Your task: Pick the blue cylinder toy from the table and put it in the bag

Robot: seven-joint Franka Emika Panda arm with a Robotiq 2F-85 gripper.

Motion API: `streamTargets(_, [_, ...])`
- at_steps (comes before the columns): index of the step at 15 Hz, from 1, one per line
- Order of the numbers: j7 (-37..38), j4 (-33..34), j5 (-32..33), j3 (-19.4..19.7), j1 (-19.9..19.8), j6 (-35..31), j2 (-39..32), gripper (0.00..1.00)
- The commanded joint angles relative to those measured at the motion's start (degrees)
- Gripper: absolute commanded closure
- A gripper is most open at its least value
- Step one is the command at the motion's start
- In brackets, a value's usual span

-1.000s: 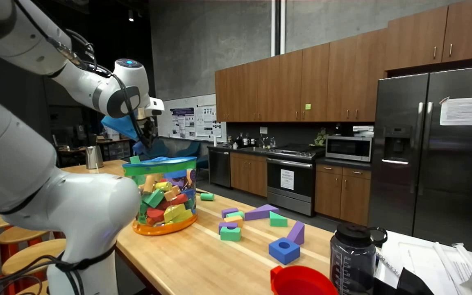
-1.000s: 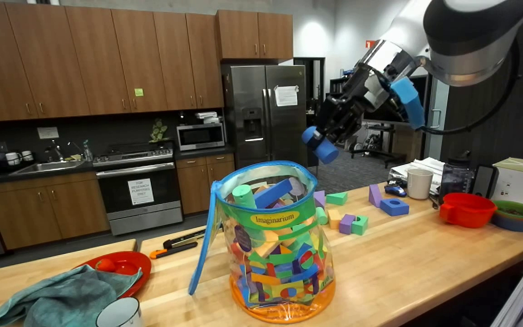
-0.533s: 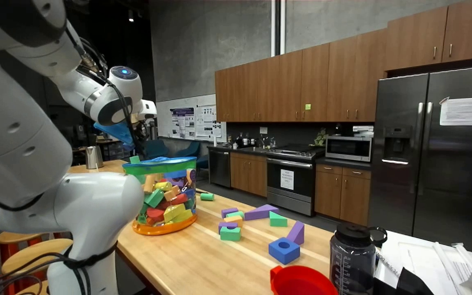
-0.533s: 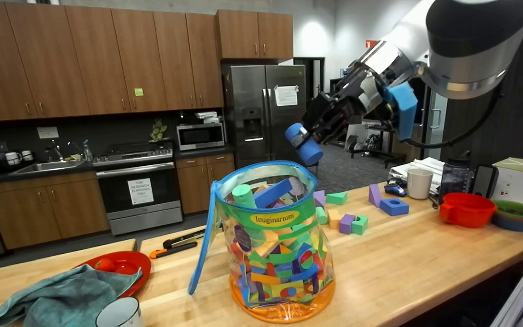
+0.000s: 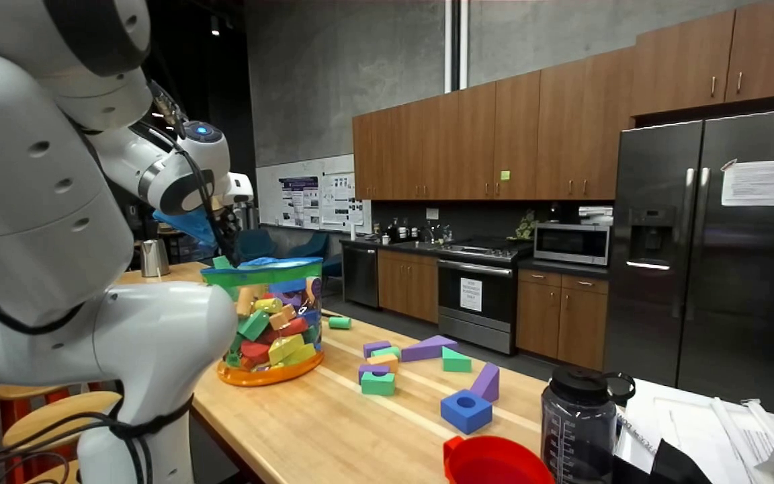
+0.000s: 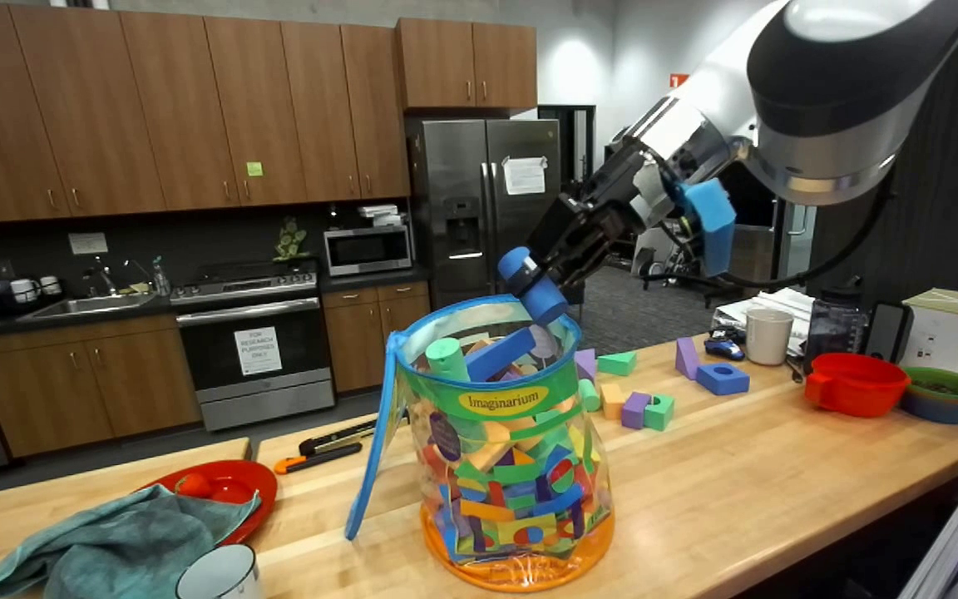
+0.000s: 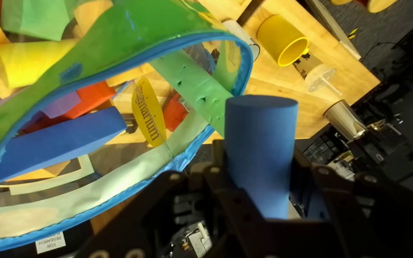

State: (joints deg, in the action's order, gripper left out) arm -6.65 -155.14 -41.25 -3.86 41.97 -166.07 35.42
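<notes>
In an exterior view, the gripper (image 6: 530,279) pinches the cylinder (image 6: 545,300) at one o'clock by the mouth of the bag (image 6: 503,403), so premature release could drop it outside.

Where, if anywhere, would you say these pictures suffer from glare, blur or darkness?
In the wrist view, the hand looks dark and soft-focused; in an exterior view, the white wall has a bright patch, and the bag glints near its bottom.
</notes>
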Motion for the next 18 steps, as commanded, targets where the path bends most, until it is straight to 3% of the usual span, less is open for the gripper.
streamTargets(1, [-1.71,3.08,0.28,3.12,1.24,-0.82,-2.89,0.84])
streamTargets(5, [-2.30,6.62,0.43,4.99,-0.03,-0.62,-5.01,0.84])
streamTargets(13, [-0.46,13.50,2.03,4.50,-4.72,-0.32,-10.33,0.84])
streamTargets(14, [-0.11,14.13,2.32,4.28,-5.38,-0.22,-11.04,0.80])
streamTargets(15, [0.12,14.58,2.48,4.28,-5.69,-0.15,-11.50,0.34])
streamTargets(17, [0.35,15.29,2.82,4.45,-6.18,-0.02,-12.23,0.31])
streamTargets(18, [0.12,15.50,2.63,4.68,-6.23,0.06,-12.49,0.23])
